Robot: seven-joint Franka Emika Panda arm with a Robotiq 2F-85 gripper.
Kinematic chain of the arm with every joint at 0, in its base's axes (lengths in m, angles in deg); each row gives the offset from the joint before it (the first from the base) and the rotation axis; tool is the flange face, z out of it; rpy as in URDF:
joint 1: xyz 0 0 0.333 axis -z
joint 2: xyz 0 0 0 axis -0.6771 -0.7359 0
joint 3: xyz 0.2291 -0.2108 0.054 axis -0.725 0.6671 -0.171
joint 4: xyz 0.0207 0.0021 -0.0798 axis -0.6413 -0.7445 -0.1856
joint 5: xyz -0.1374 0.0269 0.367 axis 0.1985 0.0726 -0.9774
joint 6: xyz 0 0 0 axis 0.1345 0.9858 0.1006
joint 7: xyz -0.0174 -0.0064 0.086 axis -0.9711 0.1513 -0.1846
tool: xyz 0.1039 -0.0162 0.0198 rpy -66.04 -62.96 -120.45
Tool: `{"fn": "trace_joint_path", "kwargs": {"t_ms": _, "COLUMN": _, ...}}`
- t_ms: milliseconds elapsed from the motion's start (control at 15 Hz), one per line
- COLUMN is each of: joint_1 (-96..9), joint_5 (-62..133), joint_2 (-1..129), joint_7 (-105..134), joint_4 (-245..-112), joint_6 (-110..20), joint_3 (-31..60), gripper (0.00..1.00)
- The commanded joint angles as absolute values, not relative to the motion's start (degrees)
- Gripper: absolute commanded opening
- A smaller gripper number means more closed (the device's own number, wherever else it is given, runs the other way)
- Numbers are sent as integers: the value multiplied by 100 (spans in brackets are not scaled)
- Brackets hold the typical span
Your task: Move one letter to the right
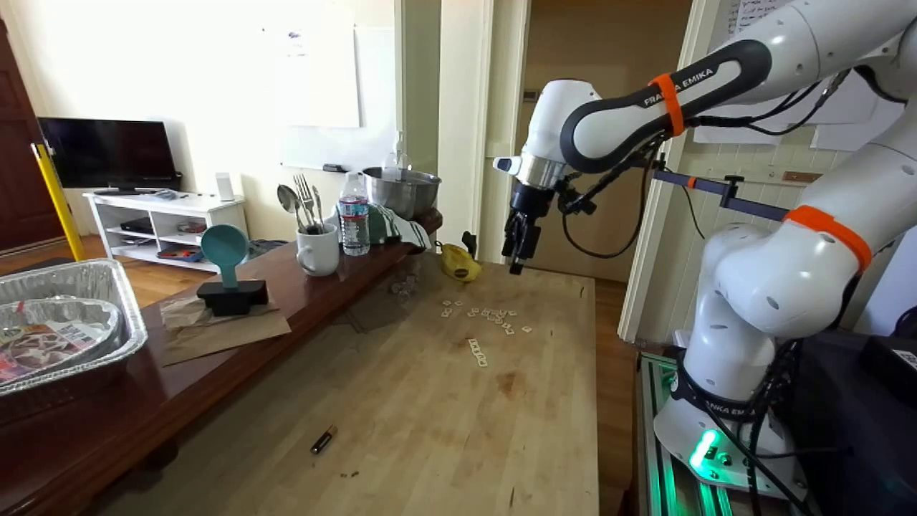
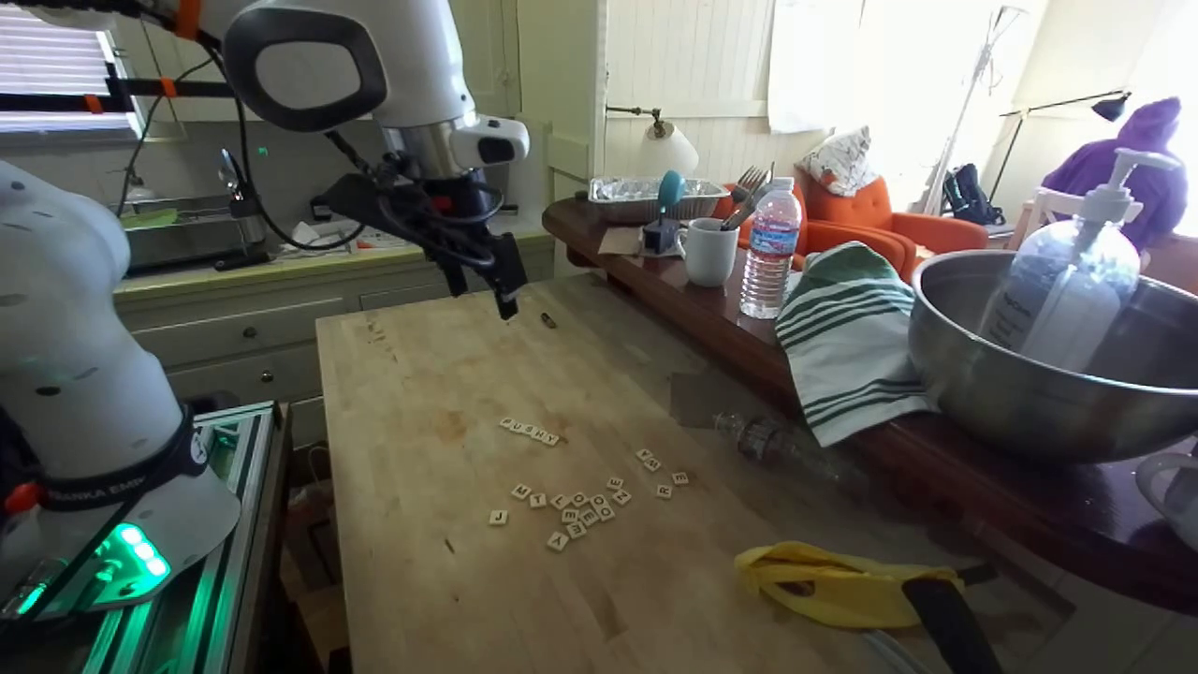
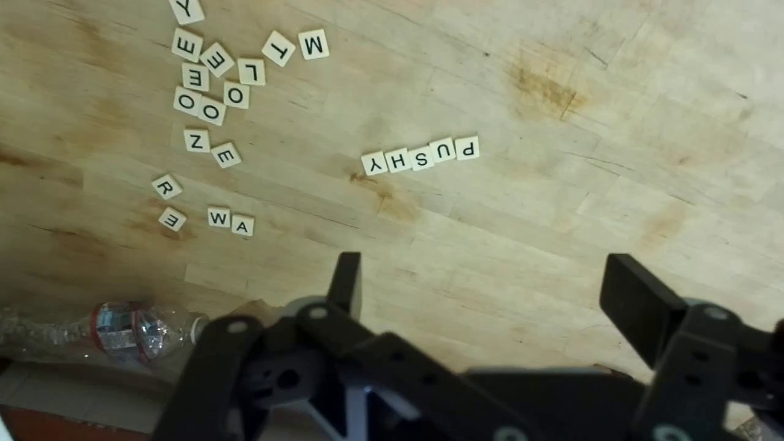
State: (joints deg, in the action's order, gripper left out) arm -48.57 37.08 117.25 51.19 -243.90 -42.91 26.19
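Note:
Small cream letter tiles lie flat on the wooden table. A slightly uneven row spells PUSHY; it shows in both exterior views (image 1: 478, 352) (image 2: 530, 432). In the wrist view it appears upside down, with tile P (image 3: 467, 148) at its right end, then U (image 3: 442, 149), S (image 3: 421, 158), H (image 3: 398, 160) and Y (image 3: 373, 163). Several loose tiles lie apart from the row, among them M (image 3: 314, 44), W (image 3: 218, 217) and J (image 2: 499, 518). My gripper (image 3: 488, 275) is open and empty, above the table and pointing down; it also shows in both exterior views (image 1: 521, 259) (image 2: 484, 298).
A clear plastic bottle (image 3: 125, 331) lies beside the raised dark shelf (image 1: 380, 269). A yellow bag (image 2: 833, 585) and a battery (image 1: 323, 439) lie on the table. The shelf carries a mug (image 2: 708, 253), a water bottle (image 2: 771, 251), a towel (image 2: 847, 346) and a metal bowl (image 2: 1048, 393).

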Motion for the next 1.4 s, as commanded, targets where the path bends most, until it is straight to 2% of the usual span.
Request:
{"fn": "trace_joint_path", "kwargs": {"t_ms": 0, "joint_1": -4971, "joint_5": 3479, "joint_2": 11078, "joint_7": 5760, "joint_4": -24384, "joint_6": -4798, "joint_3": 2841, "gripper": 100}}
{"fn": "trace_joint_path", "kwargs": {"t_ms": 267, "joint_1": -4825, "joint_5": 3430, "joint_2": 10583, "joint_7": 5851, "joint_4": -24386, "joint_6": -5264, "joint_3": 2687, "gripper": 100}}
{"fn": "trace_joint_path", "kwargs": {"t_ms": 733, "joint_1": -4721, "joint_5": 3454, "joint_2": 10775, "joint_7": 5819, "joint_4": -24350, "joint_6": -5053, "joint_3": 2572, "gripper": 100}}
{"fn": "trace_joint_path", "kwargs": {"t_ms": 1200, "joint_1": -4816, "joint_5": 3429, "joint_2": 9873, "joint_7": 6248, "joint_4": -24366, "joint_6": -6138, "joint_3": 2632, "gripper": 100}}
{"fn": "trace_joint_path", "kwargs": {"t_ms": 1267, "joint_1": -4815, "joint_5": 3400, "joint_2": 9741, "joint_7": 6311, "joint_4": -24369, "joint_6": -6246, "joint_3": 2632, "gripper": 81}}
{"fn": "trace_joint_path", "kwargs": {"t_ms": 1333, "joint_1": -4823, "joint_5": 3353, "joint_2": 9604, "joint_7": 6382, "joint_4": -24371, "joint_6": -6330, "joint_3": 2636, "gripper": 74}}
